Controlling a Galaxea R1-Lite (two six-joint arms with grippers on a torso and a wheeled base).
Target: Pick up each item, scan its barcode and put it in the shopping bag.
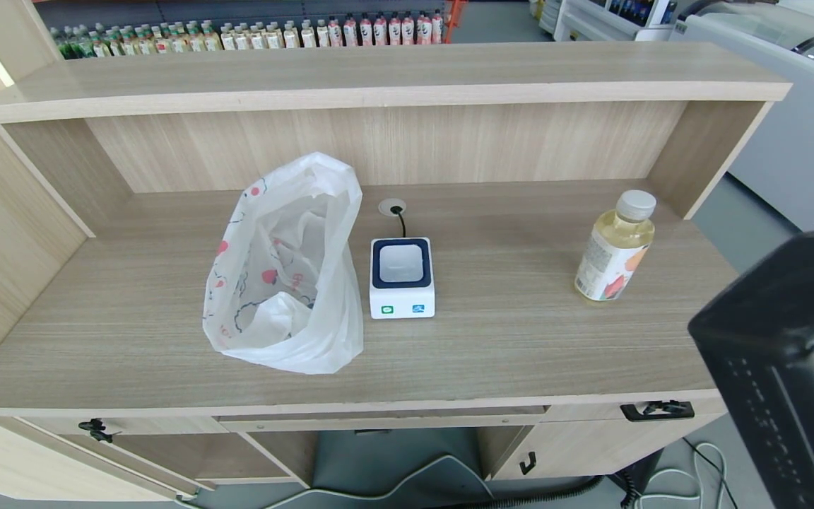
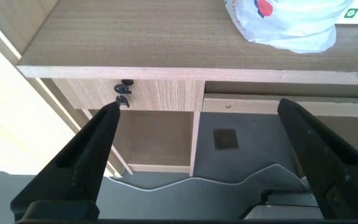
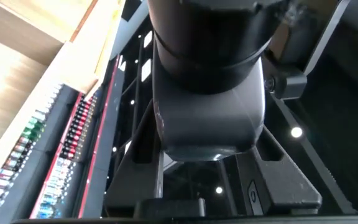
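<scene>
- The bottle (image 1: 615, 247) stands upright on the wooden counter (image 1: 520, 339), at about 3 o'clock from the counter's middle and near its right end. It holds pale yellow liquid, with a light cap on top and a printed label round the body. Nothing is touching it.
- The scanner (image 1: 401, 277) sits near the middle of the counter, well apart from the bottle. It is a small white box with a dark-framed window facing up. Its black cable runs towards 12 o'clock into a round hole (image 1: 392, 207) in the counter.
- The shopping bag (image 1: 287, 268) lies at 9 o'clock from the scanner, just beside it. It is thin white plastic with red and dark prints, and its mouth gapes open.
- The left gripper (image 2: 197, 109) hangs below the counter's near edge, at about 7 o'clock. Its two dark fingers (image 2: 86, 162) are spread wide apart and hold nothing.
- The right arm (image 1: 785, 367) shows as a dark block at 4 o'clock, off the counter's near right corner. I cannot tell how its gripper is set.
- A raised shelf (image 1: 379, 78) runs along the back at 12 o'clock, with rows of drink bottles (image 1: 251, 34) beyond it.
</scene>
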